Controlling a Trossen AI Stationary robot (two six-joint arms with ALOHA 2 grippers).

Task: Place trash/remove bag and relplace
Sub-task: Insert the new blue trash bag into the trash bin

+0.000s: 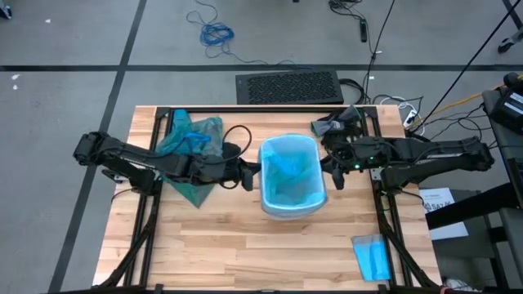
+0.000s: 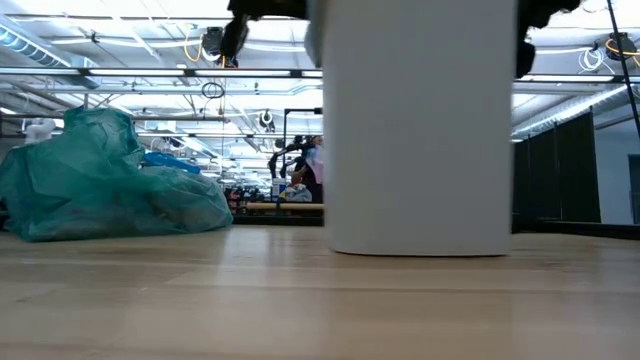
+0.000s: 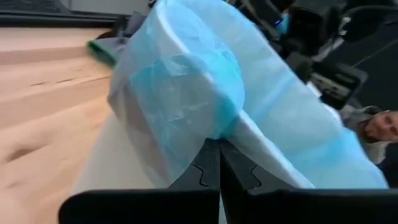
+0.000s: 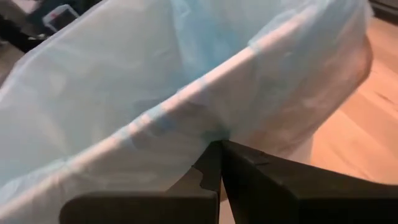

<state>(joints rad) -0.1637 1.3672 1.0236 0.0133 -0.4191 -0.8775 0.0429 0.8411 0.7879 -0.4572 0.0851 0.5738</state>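
So the white bin (image 1: 292,204) sits mid-tabletop with a pale blue liner (image 1: 290,175) draped over its rim. The old teal bag (image 1: 189,151) lies far-left, already out. Left gripper (image 1: 248,176) and right gripper (image 1: 333,174) flank the bin, fingers pressed together, each seemingly pinching liner film at the rim. I'd tug both sides down evenly, slowly, so the liner seats without tearing.

We see a large lab or workshop hall: grey concrete floor (image 1: 65,41) strewn with cables (image 1: 214,34), long ceiling light strips (image 2: 120,70), distant workbenches (image 2: 280,207), and a wooden tabletop (image 1: 245,253) in a black frame.
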